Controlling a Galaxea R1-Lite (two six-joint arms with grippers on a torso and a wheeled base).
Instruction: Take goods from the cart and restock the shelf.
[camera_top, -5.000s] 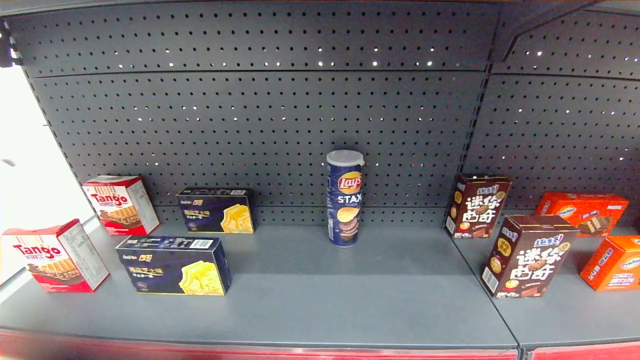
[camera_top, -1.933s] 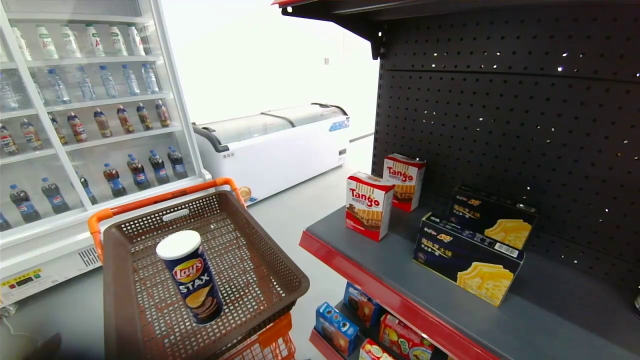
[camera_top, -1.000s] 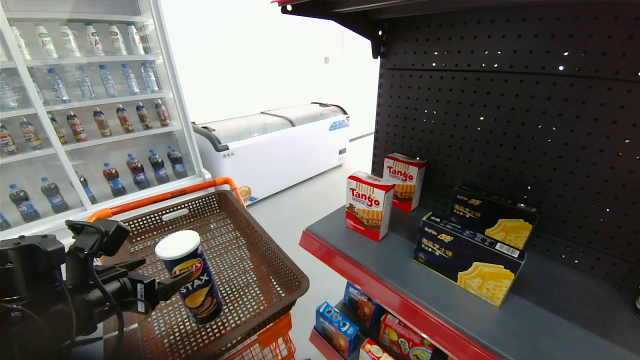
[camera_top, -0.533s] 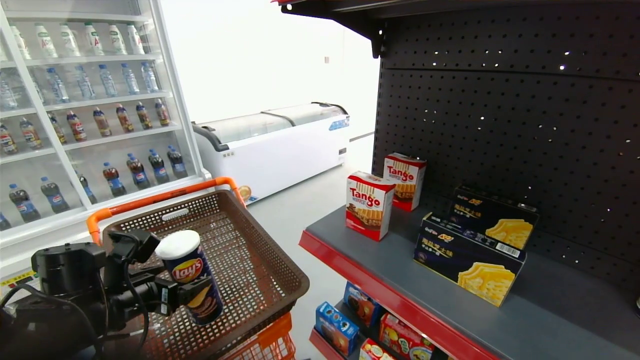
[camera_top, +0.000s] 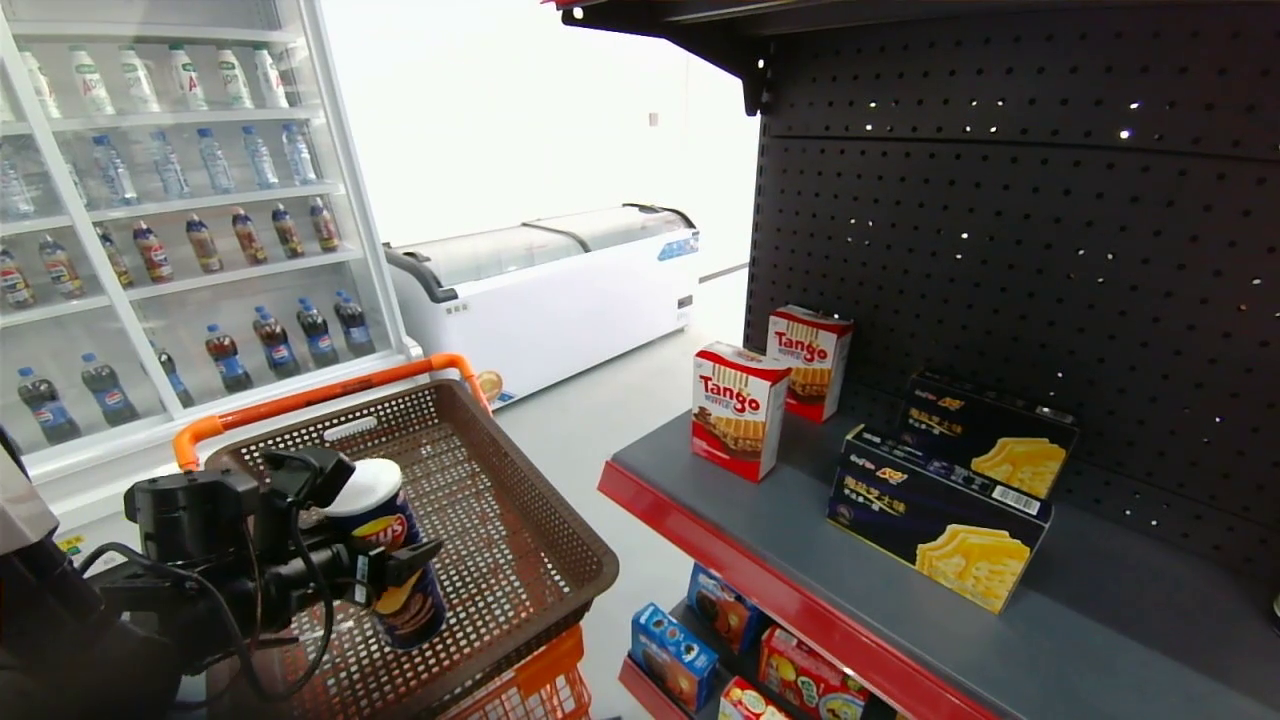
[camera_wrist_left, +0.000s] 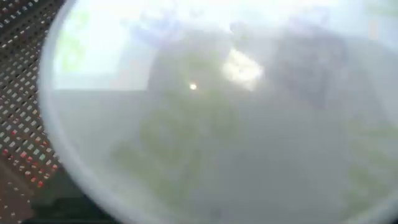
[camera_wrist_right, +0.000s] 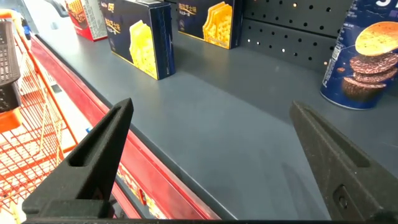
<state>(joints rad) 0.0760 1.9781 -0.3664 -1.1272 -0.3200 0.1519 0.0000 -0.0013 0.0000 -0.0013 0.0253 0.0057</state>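
Now, in the head view, the left gripper (camera_top: 388, 525) is set around the upper part of the chips can (camera_top: 410, 608), which stands upright in the brown basket (camera_top: 545, 505) of the cart. Two seconds ago no arm was in sight. Since then the left arm has come in from the side and reached around the can, which has not shifted. Whether the grip is already clamped I cannot tell. I judge the pick to be at the grasp, with the lift and the carry to the shelf (camera_top: 800, 565) still to do.

From the left wrist, the can's white lid (camera_wrist_left: 217, 124) sits right under the camera, with basket mesh at its edge.

From the right wrist, the right gripper (camera_wrist_right: 211, 112) hangs wide and empty over the grey shelf deck. Ahead of it stand two dark blue biscuit boxes (camera_wrist_right: 140, 34) and a second chips can (camera_wrist_right: 367, 56), with bare deck between for the new can.
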